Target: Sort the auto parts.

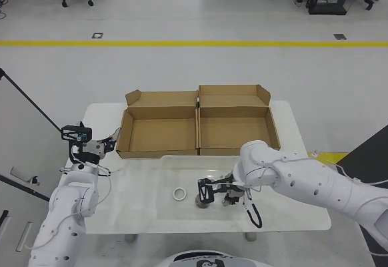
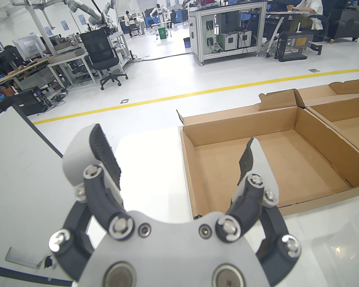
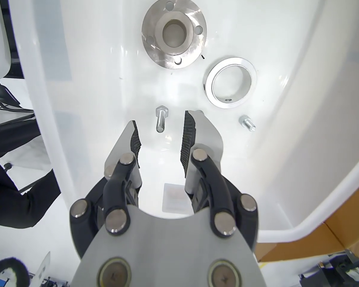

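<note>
In the right wrist view a white tray [image 3: 287, 138] holds a grey metal flange [image 3: 174, 32], a silver ring [image 3: 231, 82] and two bolts. One bolt [image 3: 160, 118] lies just ahead of my open right gripper [image 3: 161, 123], between the lines of its fingers and untouched. The other bolt [image 3: 247, 122] lies off to the side near the ring. From above, the right gripper [image 1: 215, 191] hangs over the tray beside the ring [image 1: 179, 194] and the flange [image 1: 201, 200]. My left gripper [image 2: 173, 147] is open and holds nothing, near the left cardboard box [image 2: 305, 150].
Two open cardboard boxes [image 1: 162, 130] [image 1: 237, 127] stand side by side at the back of the white table [image 1: 294, 127]. The left gripper [image 1: 107, 143] hovers at the table's left edge, beside a slanted white panel [image 1: 21, 133].
</note>
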